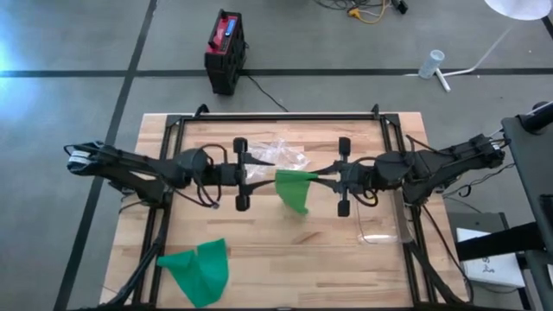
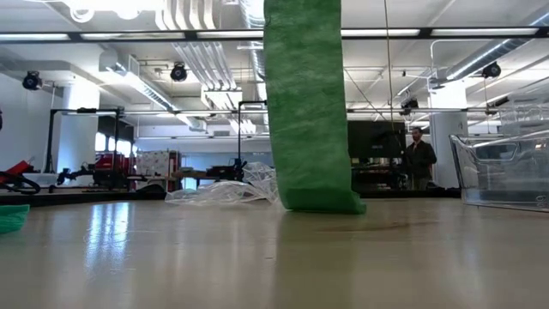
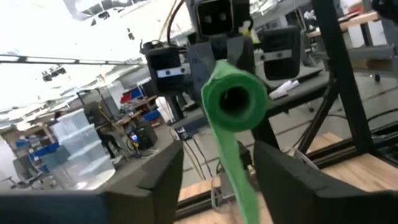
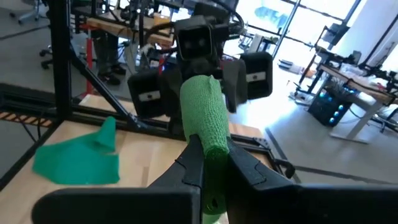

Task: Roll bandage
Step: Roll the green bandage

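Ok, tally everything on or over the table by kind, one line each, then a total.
Green bandages: 2 (one held up mid-table, one lying at the near left corner)
Crumpled clear plastic wrap: 1
Clear plastic container: 1
Grippers: 2 (left gripper, right gripper)
Total: 6

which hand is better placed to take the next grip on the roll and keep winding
The left hand, probably. Its fingers stand open on either side of the green bandage roll, facing its end. The right hand is shut on the roll, so it should keep holding.
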Robot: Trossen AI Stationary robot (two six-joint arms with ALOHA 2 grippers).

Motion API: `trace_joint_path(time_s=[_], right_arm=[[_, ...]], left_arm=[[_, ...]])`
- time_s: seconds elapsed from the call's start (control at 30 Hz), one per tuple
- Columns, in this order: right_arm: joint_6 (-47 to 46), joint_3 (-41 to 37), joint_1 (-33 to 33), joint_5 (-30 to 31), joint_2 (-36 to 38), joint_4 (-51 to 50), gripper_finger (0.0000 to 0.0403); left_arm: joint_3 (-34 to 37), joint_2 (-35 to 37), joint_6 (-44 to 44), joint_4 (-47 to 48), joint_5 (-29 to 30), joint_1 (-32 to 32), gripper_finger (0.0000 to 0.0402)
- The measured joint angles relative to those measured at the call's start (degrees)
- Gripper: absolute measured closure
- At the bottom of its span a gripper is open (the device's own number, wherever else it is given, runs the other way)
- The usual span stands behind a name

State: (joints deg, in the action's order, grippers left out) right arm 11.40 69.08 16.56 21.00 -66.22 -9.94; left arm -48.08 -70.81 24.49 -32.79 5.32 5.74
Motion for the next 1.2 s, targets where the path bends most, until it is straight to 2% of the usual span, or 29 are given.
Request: trace_joint_path(time_s=[0.2,0.37,0.47,0.53,0.6,0.73,0.77,1.2], right_arm=[[1.2,0.02,-0.09,-1.29,-0.74,1.76,0.0381],[0.73,0.09,-0.09,-3.37,-1.32,2.05,0.038],[0.62,0.2,-0.09,-3.39,-1.31,2.1,0.0378],[0.73,0.2,-0.09,-3.41,-1.29,2.09,0.0378],[1.21,0.2,-0.11,-4.29,-1.29,1.99,0.0381],[0.31,0.02,-0.09,-6.47,-1.51,0.48,0.0381],[0.01,0.02,-0.09,-6.45,-1.53,-0.19,0.038],[-3.94,-0.61,-0.73,-6.41,-1.53,-2.95,0.038]], left_arm=[[-5.11,-4.95,0.27,0.46,0.04,-0.23,0.0163],[-10.23,-7.94,1.46,1.88,0.14,-0.94,0.0165],[-11.24,-7.94,2.75,2.14,0.37,-1.03,0.0189],[-11.29,-7.88,3.97,1.92,1.33,-1.03,0.0219],[-11.29,-7.74,4.71,1.98,2.05,-1.03,0.0258],[-11.31,-7.43,6.22,1.13,2.29,-1.09,0.0368],[-11.31,-7.41,6.36,1.21,2.29,-1.07,0.0384],[-11.3,-5.99,7.72,-0.2,2.21,-1.07,0.0401]])
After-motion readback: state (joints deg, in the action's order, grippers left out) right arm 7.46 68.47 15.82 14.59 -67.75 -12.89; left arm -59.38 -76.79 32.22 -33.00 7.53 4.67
